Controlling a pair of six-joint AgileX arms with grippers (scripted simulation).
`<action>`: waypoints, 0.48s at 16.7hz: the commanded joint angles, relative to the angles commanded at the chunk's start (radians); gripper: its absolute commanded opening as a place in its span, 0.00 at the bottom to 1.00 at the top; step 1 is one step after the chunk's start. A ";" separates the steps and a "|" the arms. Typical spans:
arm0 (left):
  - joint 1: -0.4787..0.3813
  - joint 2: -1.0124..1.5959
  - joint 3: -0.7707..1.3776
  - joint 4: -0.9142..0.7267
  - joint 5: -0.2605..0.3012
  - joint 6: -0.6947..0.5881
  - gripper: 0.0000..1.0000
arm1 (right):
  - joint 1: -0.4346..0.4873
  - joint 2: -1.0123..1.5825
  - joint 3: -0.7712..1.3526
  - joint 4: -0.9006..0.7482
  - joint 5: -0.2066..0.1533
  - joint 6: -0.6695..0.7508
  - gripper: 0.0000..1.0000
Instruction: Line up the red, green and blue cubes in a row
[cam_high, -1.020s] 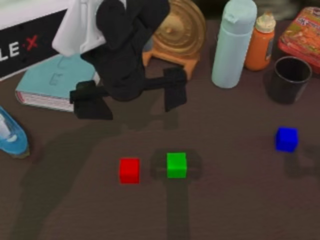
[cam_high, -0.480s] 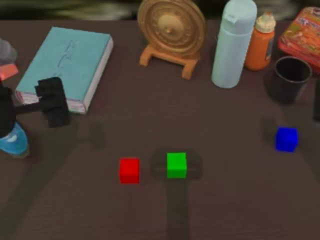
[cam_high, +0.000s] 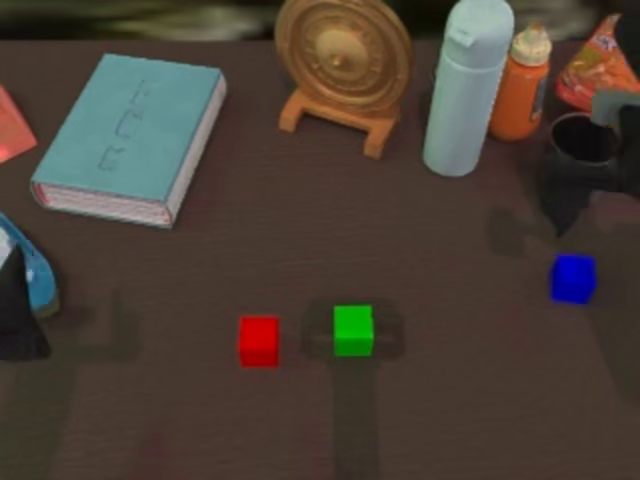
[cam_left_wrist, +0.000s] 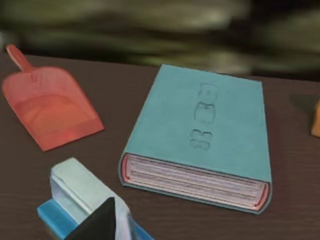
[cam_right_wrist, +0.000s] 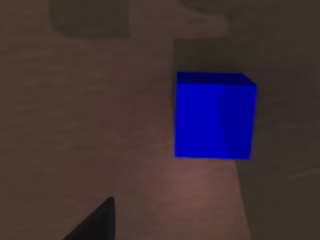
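Note:
The red cube (cam_high: 259, 341) and the green cube (cam_high: 353, 330) sit side by side near the table's middle front, a small gap between them. The blue cube (cam_high: 573, 278) rests alone far to the right; the right wrist view shows this blue cube (cam_right_wrist: 214, 116) close below. My right gripper (cam_high: 618, 125) hangs at the right edge, behind the blue cube and above it, open and holding nothing; one dark fingertip (cam_right_wrist: 100, 220) shows. My left gripper (cam_high: 18, 322) is pulled back to the left edge, open and empty, with one fingertip (cam_left_wrist: 102, 220) in view.
A teal book (cam_high: 130, 135) lies back left, beside a red dustpan (cam_left_wrist: 47, 110) and a blue-white object (cam_high: 28, 270). Along the back stand a gold round ornament (cam_high: 343, 50), a pale bottle (cam_high: 468, 85), an orange bottle (cam_high: 522, 85), a black cup (cam_high: 570, 150) and a red packet (cam_high: 595, 65).
My left arm has swung from above the table's back middle out to the left edge. My right arm has come in at the right edge. The three cubes have not moved.

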 joint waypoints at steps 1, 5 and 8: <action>0.021 -0.065 -0.050 0.038 0.002 0.028 1.00 | 0.005 0.053 0.041 -0.027 -0.001 0.010 1.00; 0.071 -0.224 -0.172 0.136 0.008 0.101 1.00 | 0.019 0.177 0.146 -0.092 -0.003 0.036 1.00; 0.076 -0.240 -0.184 0.147 0.009 0.109 1.00 | 0.020 0.187 0.156 -0.098 -0.003 0.038 1.00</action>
